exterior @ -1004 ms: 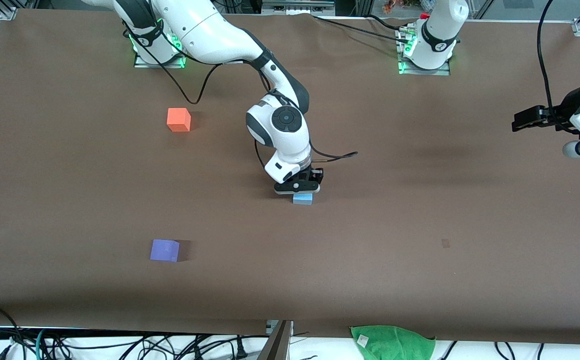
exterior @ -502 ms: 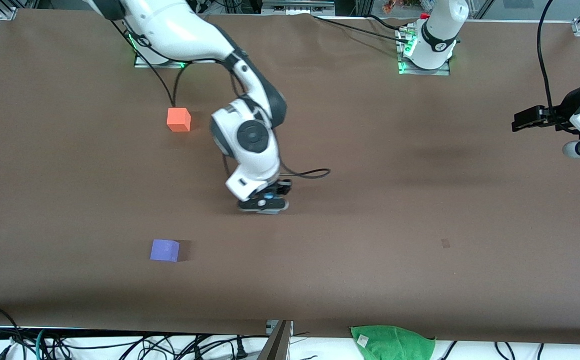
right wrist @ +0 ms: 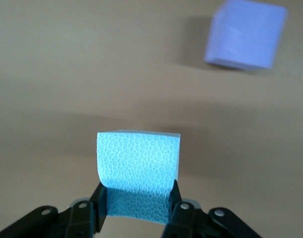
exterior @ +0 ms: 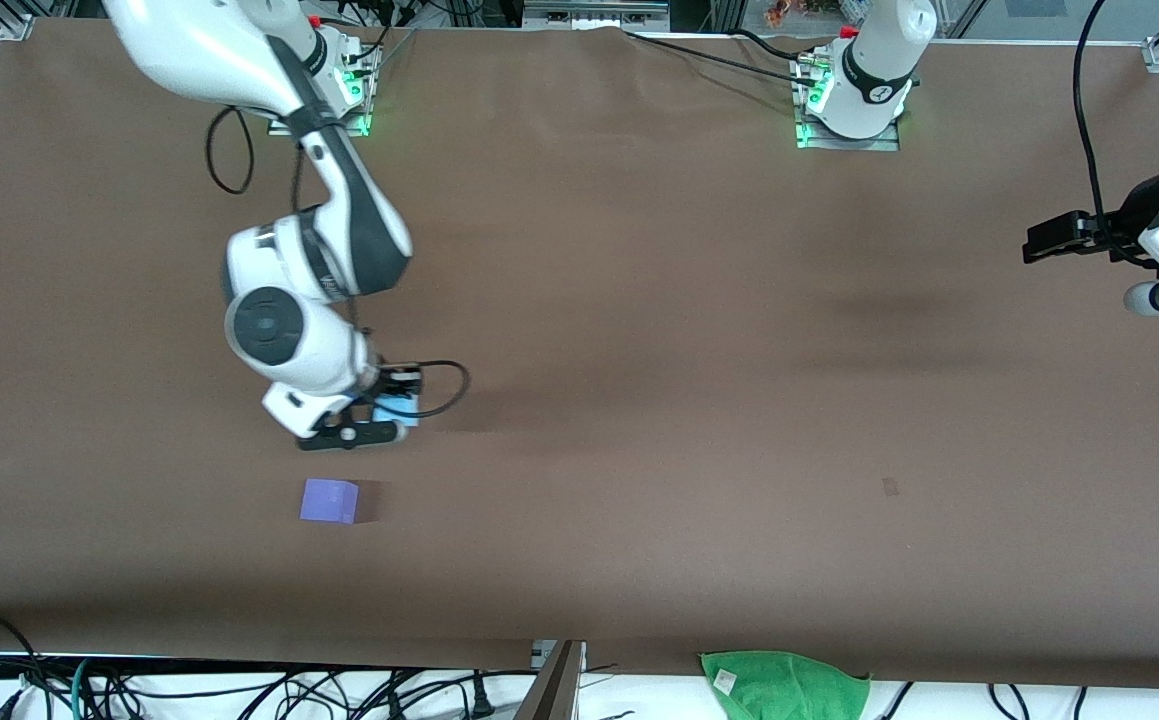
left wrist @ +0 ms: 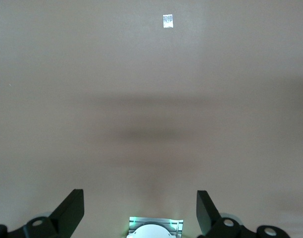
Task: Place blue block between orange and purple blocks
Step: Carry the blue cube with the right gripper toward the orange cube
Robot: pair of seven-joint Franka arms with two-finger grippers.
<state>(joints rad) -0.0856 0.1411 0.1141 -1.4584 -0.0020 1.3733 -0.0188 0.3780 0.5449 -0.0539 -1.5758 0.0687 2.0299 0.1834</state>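
Right gripper [exterior: 379, 425] clamped on blue block [right wrist: 139, 166], carried aloft above purple block [exterior: 329, 500] toward the right arm's table end, lining up a drop. Orange block hidden. Left gripper [left wrist: 140, 218] spread open, empty, waiting at the left arm's table edge.

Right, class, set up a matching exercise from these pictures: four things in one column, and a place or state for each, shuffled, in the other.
Things:
1. blue block
2. purple block
3. left gripper
4. green cloth

States:
A. open, holding nothing, over bare table
B. lying at the table edge nearest the front camera
C. resting alone on the table
D. clamped in the right gripper

Pairs: 1-D, 2-C, 3-A, 4-B
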